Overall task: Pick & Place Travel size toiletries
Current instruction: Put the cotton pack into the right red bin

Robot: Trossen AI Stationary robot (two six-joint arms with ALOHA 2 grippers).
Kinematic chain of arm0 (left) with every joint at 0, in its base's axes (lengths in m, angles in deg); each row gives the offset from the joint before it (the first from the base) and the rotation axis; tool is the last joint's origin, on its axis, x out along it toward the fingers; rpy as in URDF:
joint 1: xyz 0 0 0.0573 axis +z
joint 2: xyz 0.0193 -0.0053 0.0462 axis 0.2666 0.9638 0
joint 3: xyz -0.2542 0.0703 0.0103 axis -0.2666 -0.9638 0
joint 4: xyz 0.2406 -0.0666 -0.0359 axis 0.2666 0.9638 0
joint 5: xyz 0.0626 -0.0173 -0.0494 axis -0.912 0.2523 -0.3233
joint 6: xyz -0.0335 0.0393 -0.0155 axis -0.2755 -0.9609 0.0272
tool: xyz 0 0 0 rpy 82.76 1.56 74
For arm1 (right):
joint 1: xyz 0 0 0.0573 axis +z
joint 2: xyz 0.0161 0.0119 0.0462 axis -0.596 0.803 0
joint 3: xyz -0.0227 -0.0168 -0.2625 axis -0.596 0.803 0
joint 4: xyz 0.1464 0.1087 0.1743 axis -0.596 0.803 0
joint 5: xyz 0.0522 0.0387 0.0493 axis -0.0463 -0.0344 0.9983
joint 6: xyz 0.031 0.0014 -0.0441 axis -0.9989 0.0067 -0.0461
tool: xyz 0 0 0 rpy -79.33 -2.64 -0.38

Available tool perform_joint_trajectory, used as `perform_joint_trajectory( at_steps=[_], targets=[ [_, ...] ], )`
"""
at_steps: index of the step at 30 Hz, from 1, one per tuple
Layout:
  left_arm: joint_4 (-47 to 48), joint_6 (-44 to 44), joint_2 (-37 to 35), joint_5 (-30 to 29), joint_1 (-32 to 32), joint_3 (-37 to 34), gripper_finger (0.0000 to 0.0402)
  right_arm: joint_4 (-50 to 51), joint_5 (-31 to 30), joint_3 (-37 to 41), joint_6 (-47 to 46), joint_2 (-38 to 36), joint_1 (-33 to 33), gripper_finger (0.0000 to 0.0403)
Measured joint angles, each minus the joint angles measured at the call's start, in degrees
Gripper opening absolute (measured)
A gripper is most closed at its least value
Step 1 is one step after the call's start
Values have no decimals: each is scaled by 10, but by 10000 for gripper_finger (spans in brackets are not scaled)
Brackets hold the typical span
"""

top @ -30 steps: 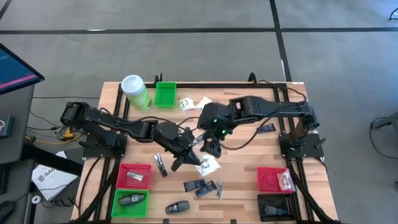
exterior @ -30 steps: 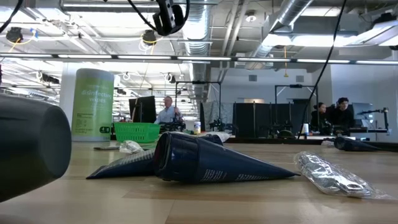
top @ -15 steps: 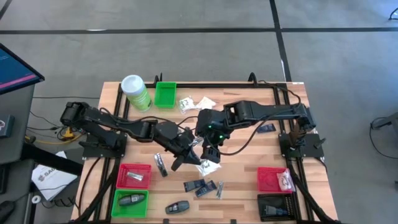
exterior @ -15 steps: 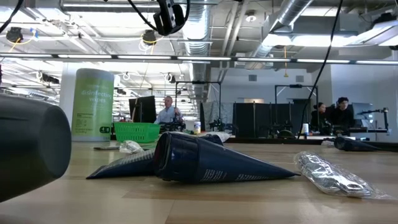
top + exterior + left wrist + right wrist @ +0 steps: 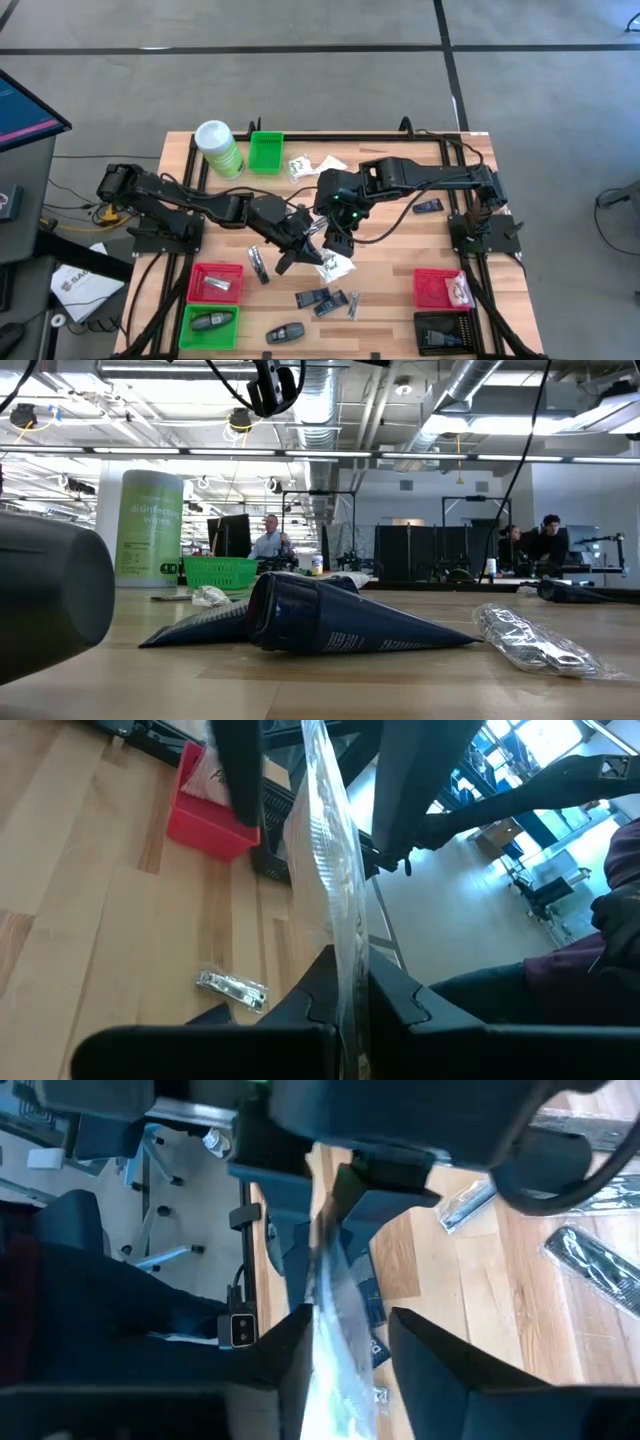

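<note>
We see both arms reaching toward the middle of the table, meeting over one clear crinkly sachet (image 5: 335, 890). The left gripper (image 5: 312, 247) comes in from the left, its arm stretched high above the boards, and its fingers are clamped tight on the sachet's edge, holding it upright above the table. The right gripper (image 5: 335, 238) reaches in from the right with its wrist bent down; its fingers (image 5: 290, 1350) straddle the same sachet (image 5: 330, 1330), one on each side, but we cannot tell whether they press it.

We count two red bins, one near left (image 5: 215, 283) and one near right (image 5: 440, 289), two green bins, one far (image 5: 266, 152) and one near left (image 5: 208, 325), and one black bin (image 5: 445, 334) near right. One green canister (image 5: 217, 148) stands at the far left. Two white sachets (image 5: 312, 165) lie beside the far green bin, and two dark packets (image 5: 322, 299) lie near the middle front.
</note>
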Motion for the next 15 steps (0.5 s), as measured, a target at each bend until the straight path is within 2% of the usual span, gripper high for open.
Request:
perform_joint_trajectory(
  at_steps=[3, 6, 15],
  targets=[
    [0, 0, 0, 0, 0, 0, 6, 0, 0, 0, 5, 0, 1, 107],
    [-1, 0, 0, 0, 3, 0, 6, 1, 1, 0, 5, 0, 1, 111],
    [-4, 0, 0, 0, 5, 0, 6, 2, 15, 0, 11, 0, 1, 175]
  ],
)
